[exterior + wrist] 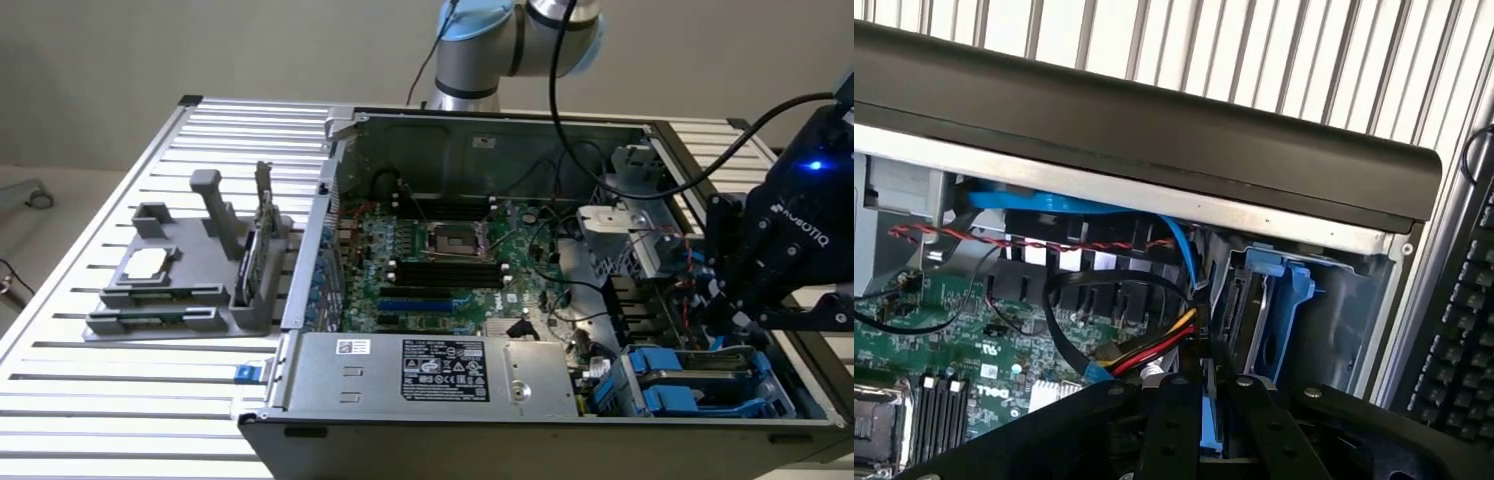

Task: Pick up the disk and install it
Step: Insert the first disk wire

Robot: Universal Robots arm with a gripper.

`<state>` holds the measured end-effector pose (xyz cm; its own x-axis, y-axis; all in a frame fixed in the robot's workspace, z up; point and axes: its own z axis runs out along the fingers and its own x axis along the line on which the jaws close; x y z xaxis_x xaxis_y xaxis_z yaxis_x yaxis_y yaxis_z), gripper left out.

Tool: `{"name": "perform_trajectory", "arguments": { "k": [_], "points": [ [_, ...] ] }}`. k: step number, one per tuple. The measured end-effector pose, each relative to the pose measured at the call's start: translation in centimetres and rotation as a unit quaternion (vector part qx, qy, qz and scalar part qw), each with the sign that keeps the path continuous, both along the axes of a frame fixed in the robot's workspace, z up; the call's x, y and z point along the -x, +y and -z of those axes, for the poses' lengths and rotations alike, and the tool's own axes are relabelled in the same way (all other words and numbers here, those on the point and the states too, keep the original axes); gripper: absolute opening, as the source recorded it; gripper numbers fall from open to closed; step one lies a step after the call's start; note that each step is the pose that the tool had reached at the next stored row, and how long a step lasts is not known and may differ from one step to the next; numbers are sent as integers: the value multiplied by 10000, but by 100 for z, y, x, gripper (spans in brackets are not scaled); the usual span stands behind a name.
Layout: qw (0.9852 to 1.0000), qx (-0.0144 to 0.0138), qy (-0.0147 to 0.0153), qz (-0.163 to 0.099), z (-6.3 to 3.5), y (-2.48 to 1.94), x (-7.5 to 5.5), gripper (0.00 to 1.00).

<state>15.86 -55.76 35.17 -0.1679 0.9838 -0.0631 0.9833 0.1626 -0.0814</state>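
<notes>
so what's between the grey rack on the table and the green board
The computer case's upright side wall, seen in the exterior view: it stands between the grey rack and the green board.

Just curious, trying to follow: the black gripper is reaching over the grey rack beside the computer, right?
No. In the exterior view the gripper reaches into the computer case, by its blue caddies; the grey rack stands apart, at that view's left.
</notes>
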Motion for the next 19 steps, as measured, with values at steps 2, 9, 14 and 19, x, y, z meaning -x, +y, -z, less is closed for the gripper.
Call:
{"name": "perform_trajectory", "arguments": {
  "k": [2,9,14,19],
  "points": [
    [9999,27,0,107,0,0,0,16],
    [9987,120,0,496,0,-1,0,16],
    [9967,168,2,792,-1,-1,0,16],
    [9941,179,5,1071,0,-2,0,16]
  ]
}}
